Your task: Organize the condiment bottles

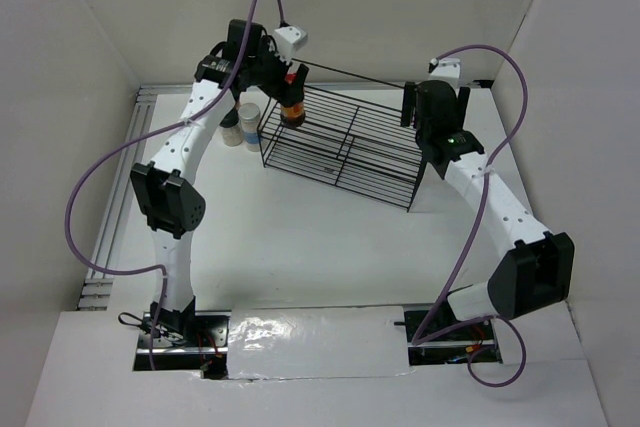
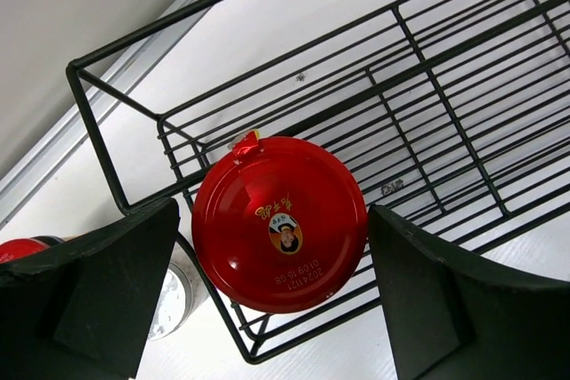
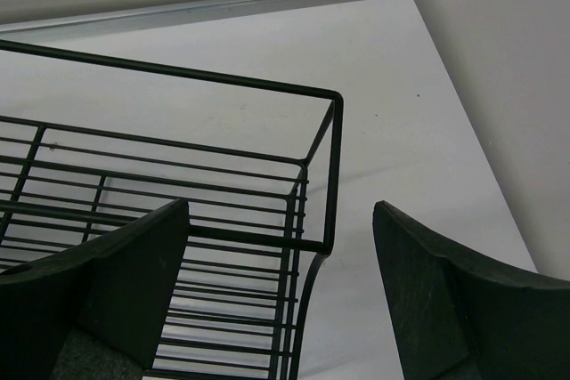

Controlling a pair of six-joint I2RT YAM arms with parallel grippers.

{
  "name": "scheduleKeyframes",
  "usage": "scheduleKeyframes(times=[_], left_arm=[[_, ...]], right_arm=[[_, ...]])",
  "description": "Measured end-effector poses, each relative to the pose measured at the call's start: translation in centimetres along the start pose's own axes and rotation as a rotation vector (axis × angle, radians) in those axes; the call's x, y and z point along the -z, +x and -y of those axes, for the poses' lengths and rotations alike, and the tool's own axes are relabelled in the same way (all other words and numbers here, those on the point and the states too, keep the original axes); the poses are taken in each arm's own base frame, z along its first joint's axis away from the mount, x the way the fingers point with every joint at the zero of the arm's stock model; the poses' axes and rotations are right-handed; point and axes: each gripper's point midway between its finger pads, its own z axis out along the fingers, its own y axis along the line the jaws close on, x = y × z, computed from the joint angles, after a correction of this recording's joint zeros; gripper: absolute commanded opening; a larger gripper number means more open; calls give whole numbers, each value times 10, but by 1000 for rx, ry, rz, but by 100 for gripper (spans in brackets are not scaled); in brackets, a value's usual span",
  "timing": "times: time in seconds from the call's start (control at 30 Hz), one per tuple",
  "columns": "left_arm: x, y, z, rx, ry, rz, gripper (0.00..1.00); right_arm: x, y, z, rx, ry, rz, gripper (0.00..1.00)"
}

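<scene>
A jar with a red cap (image 2: 279, 222) and dark brown contents (image 1: 292, 113) stands in the left end of the black wire rack (image 1: 335, 180). My left gripper (image 2: 276, 282) is open just above it, one finger on each side of the cap, holding nothing. Left of the rack stand a whitish jar with a white cap (image 1: 250, 112) and another jar (image 1: 232, 131), partly hidden by my left arm. The left wrist view shows the white cap (image 2: 174, 300) and the edge of a second red cap (image 2: 22, 248). My right gripper (image 3: 280, 291) is open and empty over the rack's right end (image 3: 178, 71).
The rack (image 2: 427, 77) sits at the back middle of the white table. An aluminium rail (image 1: 120, 177) runs along the left side, and white walls close in the back and both sides. Purple cables loop off both arms.
</scene>
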Motion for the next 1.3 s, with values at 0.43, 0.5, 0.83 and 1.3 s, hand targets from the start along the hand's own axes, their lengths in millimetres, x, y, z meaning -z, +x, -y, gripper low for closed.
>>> scheduleKeyframes(times=[0.43, 0.5, 0.83, 1.3], left_arm=[[40, -47, -16, 104, 9, 146, 99], [63, -55, -31, 147, -4, 184, 99], [163, -23, -133, 290, -205, 238, 62], [70, 170, -156, 303, -232, -139, 99]], right_arm=[[-3, 2, -7, 14, -12, -5, 90], [-2, 1, -8, 17, -15, -4, 90], [-3, -4, -16, 24, -42, 4, 70], [0, -2, -27, 40, -69, 3, 87]])
